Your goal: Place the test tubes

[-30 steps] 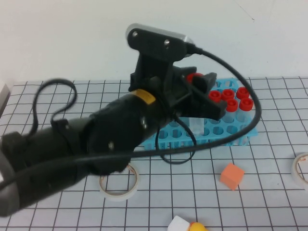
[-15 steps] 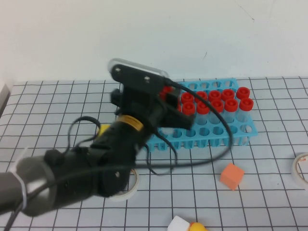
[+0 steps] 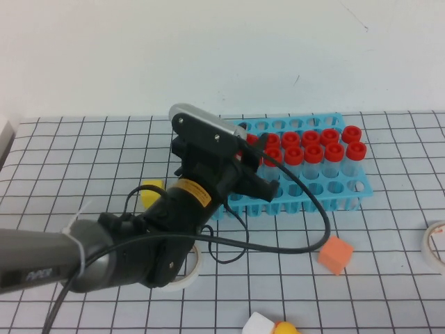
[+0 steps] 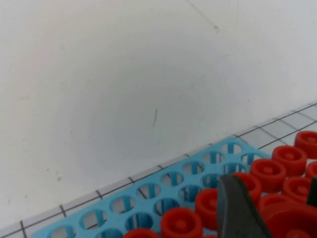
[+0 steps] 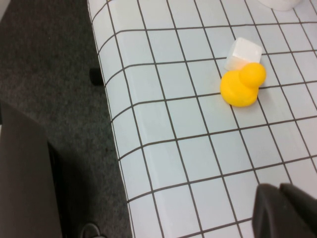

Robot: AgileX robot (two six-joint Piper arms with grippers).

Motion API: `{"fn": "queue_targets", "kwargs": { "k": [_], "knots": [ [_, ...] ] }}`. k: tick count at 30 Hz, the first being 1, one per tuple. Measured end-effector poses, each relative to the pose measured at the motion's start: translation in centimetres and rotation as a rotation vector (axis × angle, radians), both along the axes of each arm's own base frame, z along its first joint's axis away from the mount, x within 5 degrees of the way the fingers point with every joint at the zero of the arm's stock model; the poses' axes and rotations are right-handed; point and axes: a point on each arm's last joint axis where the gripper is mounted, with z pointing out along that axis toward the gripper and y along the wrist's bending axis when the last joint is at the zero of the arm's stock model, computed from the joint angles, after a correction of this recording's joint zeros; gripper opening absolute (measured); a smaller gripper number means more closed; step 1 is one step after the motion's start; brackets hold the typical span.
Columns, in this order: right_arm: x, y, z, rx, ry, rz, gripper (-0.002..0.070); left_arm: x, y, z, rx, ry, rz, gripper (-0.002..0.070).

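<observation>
Red-capped tubes upright; left tool over rack; right tool near duck.

Bulky black left arm, grey farther from the claw, with small white lettering and a white cable tie. Behind the black left gripper: a yellow band, a silver-topped black camera housing with two screws, and looping black cables. The right gripper shows dark, rounded fingertips.

red-capped tubes upright in rack
</observation>
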Motion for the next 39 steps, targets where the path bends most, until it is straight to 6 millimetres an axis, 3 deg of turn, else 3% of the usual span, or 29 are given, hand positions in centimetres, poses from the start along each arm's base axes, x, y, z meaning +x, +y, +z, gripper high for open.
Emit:
{"fn": "queue_targets", "kwargs": {
  "k": [24, 39],
  "knots": [
    [0.0, 0.0, 0.0, 0.000, 0.000, 0.000, -0.0001, 1.3, 0.0, -4.3, 0.044, -0.043, 0.085, 0.0251],
    [0.0, 0.0, 0.0, 0.000, 0.000, 0.000, -0.0001, 1.5, 0.3, -4.6, -0.002, -0.046, 0.132, 0.0251]
  ]
}}
